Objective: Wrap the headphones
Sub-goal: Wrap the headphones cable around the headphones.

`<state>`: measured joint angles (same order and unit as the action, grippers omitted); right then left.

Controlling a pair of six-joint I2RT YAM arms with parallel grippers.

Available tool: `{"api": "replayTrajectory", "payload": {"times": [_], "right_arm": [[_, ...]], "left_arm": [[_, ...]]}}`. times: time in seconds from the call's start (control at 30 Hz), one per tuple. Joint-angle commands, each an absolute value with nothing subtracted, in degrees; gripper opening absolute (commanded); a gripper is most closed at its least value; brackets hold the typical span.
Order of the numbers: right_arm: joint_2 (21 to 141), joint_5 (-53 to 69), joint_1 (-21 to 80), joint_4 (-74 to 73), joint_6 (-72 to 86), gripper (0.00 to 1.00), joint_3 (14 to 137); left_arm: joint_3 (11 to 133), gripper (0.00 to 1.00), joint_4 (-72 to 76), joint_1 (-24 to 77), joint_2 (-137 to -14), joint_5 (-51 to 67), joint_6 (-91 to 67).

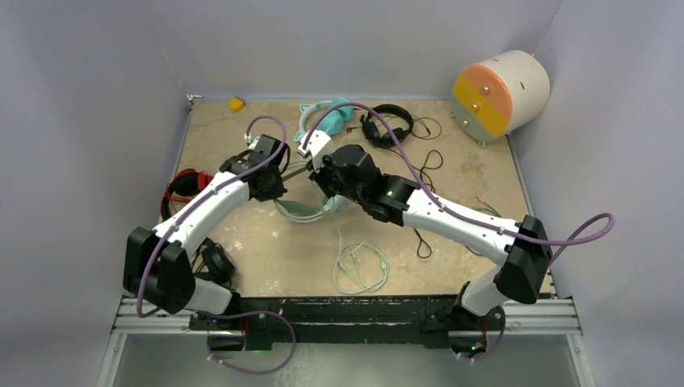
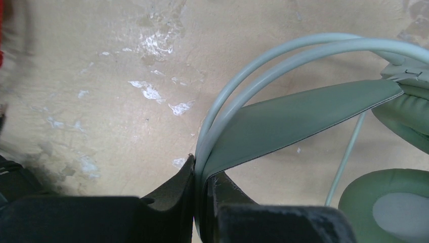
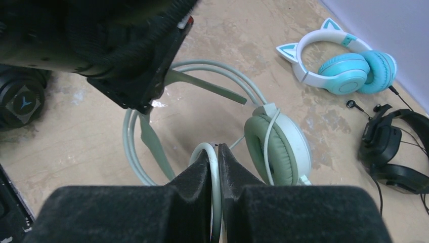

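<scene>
The mint-green headphones [image 1: 300, 214] lie mid-table between both arms. My left gripper [image 2: 202, 169] is shut on their thin double headband [image 2: 283, 116], with a green ear pad [image 2: 389, 207] to the right. My right gripper [image 3: 215, 152] is shut on a loop of the pale mint cable, close beside the ear cup [image 3: 278, 147]. From above, the left gripper [image 1: 284, 173] and the right gripper [image 1: 321, 192] nearly meet over the headset. The remaining cable [image 1: 359, 266] trails in loose loops toward the near edge.
Teal cat-eared headphones [image 3: 344, 66] and black headphones [image 3: 394, 147] lie at the back. Red headphones [image 1: 185, 185] sit at the left edge, a small black set [image 1: 216, 262] by the left arm's base. A cream drum [image 1: 500, 93] stands back right, a yellow piece [image 1: 235, 103] back left.
</scene>
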<state>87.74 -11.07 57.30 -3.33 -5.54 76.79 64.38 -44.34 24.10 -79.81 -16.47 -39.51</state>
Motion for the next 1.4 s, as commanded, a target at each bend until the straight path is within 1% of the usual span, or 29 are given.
{"api": "replayTrajectory", "payload": {"times": [0.0,0.13,0.27,0.37,0.47,0.63,0.77,0.83,0.93,1.07,1.23,1.37], "right_arm": [[85.3,-8.9,57.0,-0.8,-4.3,0.08,76.9],[84.6,-10.0,56.3,-1.8,-3.3,0.09,77.0],[87.2,-13.5,53.6,-6.9,-2.2,0.12,81.0],[90.6,-10.0,49.3,-13.1,-0.5,0.15,85.0],[92.9,-10.2,47.1,-17.1,-0.7,0.17,87.2],[94.5,-16.5,46.9,-20.5,-3.9,0.2,89.5],[94.5,-19.9,46.8,-20.4,-7.0,0.3,89.1],[94.3,-21.0,46.7,-19.8,-8.1,0.35,88.4],[93.6,-18.4,45.7,-19.0,-8.6,0.35,86.9],[92.7,-15.4,44.9,-17.1,-8.7,0.38,84.8],[93.9,-13.0,44.3,-16.0,-8.5,0.38,85.4],[94.3,-7.6,42.2,-15.6,-7.1,0.38,85.6]], "left_arm": [[66.4,0.0,-42.1,24.3,-82.1,-15.1,-46.1],[66.5,0.0,-40.3,24.3,-83.3,-14.6,-46.9],[65.2,0.0,-38.1,24.6,-83.4,-13.9,-46.1],[62.9,0.0,-36.8,25.1,-81.7,-15.4,-44.2],[62.0,0.0,-37.9,27.2,-79.6,-21.4,-42.0],[63.8,0.0,-44.5,31.8,-78.7,-32.2,-39.7],[65.1,0.0,-48.2,34.8,-78.7,-36.9,-35.1],[64.4,0.0,-47.6,35.4,-77.2,-35.4,-30.2],[63.2,0.0,-46.2,35.4,-74.0,-30.7,-24.0],[64.2,0.0,-46.6,35.5,-70.0,-25.9,-20.4],[66.8,0.0,-49.1,35.5,-67.2,-16.8,-15.5],[66.1,0.0,-47.8,35.5,-64.3,-8.3,-13.0]]}}
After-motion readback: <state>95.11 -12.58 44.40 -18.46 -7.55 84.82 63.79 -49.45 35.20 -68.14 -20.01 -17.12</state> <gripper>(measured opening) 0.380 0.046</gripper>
